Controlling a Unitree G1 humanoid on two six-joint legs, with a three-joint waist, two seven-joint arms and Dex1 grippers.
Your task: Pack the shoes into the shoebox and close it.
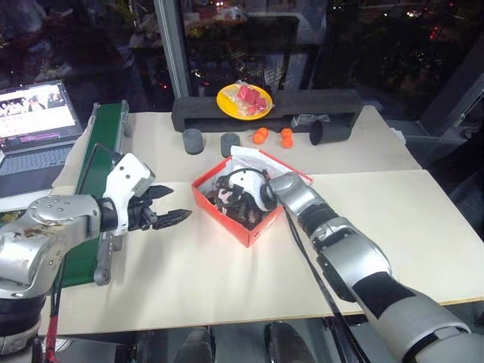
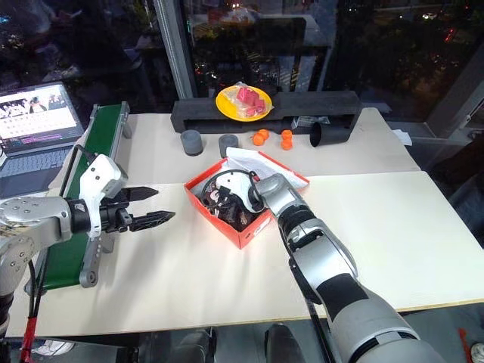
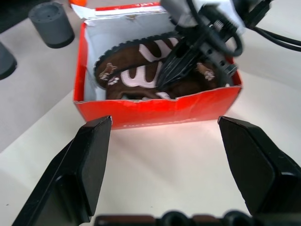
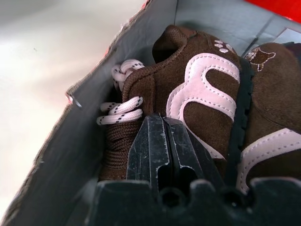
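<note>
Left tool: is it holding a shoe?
No, the left tool hangs open over the bare table, apart from the shoebox, where the shoes lie.

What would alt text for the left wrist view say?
Two brown shoes with cream stripes lie inside an open orange-red shoebox on a pale table. The right tool, shut, presses down among them. The left tool hangs open before the box.
</note>
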